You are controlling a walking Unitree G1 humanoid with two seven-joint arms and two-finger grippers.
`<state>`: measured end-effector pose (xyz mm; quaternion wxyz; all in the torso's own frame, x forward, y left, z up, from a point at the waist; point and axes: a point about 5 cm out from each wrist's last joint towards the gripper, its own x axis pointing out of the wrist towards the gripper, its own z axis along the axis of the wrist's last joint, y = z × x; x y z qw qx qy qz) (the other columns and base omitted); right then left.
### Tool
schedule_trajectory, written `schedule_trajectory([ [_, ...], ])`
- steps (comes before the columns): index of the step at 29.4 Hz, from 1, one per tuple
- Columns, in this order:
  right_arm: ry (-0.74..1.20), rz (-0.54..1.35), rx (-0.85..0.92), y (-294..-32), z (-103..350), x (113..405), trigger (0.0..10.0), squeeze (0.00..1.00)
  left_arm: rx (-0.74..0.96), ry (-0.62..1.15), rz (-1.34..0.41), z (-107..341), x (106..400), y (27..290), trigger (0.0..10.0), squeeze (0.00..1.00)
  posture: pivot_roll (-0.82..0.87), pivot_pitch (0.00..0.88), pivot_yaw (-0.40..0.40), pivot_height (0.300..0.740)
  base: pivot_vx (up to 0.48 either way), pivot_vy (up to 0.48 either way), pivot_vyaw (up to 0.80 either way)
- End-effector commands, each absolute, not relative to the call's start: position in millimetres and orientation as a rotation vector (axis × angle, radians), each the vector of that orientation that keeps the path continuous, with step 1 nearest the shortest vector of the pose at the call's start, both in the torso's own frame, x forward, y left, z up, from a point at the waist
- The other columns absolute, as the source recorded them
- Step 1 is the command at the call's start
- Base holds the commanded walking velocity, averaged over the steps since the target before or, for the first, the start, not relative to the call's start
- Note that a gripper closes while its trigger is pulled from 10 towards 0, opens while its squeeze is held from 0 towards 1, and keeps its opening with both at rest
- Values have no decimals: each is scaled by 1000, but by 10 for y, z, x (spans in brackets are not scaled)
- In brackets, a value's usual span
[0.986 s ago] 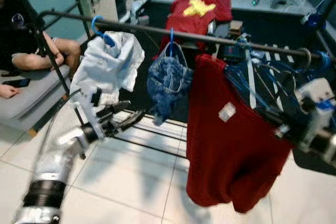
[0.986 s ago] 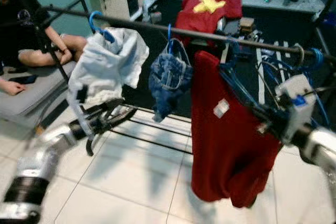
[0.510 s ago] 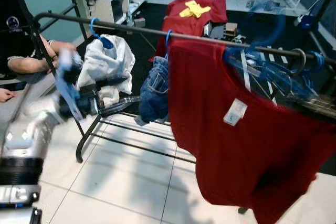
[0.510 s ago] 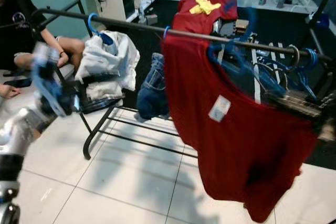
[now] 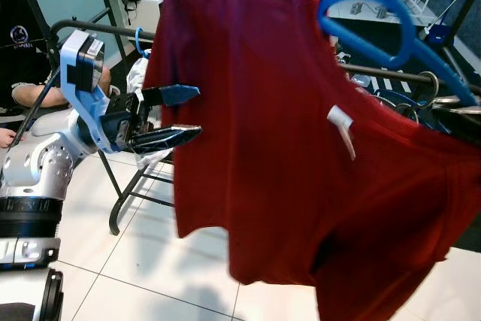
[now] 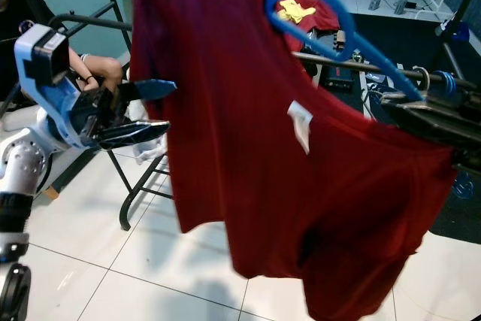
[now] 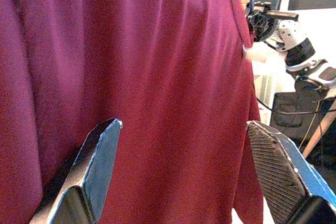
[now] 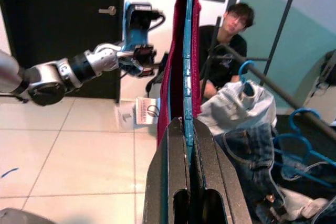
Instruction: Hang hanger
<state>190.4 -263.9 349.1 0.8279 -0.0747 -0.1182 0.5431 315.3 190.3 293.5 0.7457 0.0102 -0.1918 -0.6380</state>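
So we've got the red t-shirt [image 5: 301, 163] on the blue hanger [image 5: 391, 16] held up high and close in front of our head camera. Our right gripper [image 8: 187, 129] has its fingers clenched on the hanger's thin blue bar, you can see it pinched between them in the right wrist view. The hanger hook sticks up at the top right, above the clothes rail [image 6: 353, 65], so it's not on the rail. The shirt's white tag [image 5: 342, 122] dangles on the outside, below the neckline.

Our left gripper [image 5: 184, 114] is raised on the left, just beside the shirt's left edge, fingers spread apart with nothing between them. In the left wrist view both fingers [image 7: 94, 166] point straight at red fabric, right up close, can't tell if they touch it.

Far behind on the rail there's a white garment [image 5: 139, 77] on its own blue hanger, mostly hidden by our arm. Empty blue hangers [image 5: 409, 103] bunch up on the right end. A person [image 5: 19, 50] in a dark shirt sits at the far left. White tiled floor [image 5: 135, 276] below
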Motion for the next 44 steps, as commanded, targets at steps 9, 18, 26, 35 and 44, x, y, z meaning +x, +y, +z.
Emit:
schedule_trajectory([
  [9,-214,1161,-162,-2649,3529,1867,0,0,12,-457,-1236,3111,3149,2362,10000,0,-68,0,7,740,0,0,0],
  [18,-58,1144,-54,-2515,2995,2002,0,0,-46,-261,-1156,2414,3148,2364,10000,0,-58,15,15,740,0,0,0],
  [26,-96,1212,-22,-2456,3083,1979,0,0,-114,-256,-1211,2293,3112,2243,10000,0,-54,21,15,740,0,0,0],
  [35,-103,1223,-34,-2425,3086,1959,0,0,-88,-314,-1106,2388,3226,2314,10000,0,-60,22,19,740,0,0,0],
  [44,-100,1232,-34,-2421,3104,1948,0,0,-56,-321,-1056,2443,3245,2418,10000,0,-58,25,20,740,0,0,0],
])
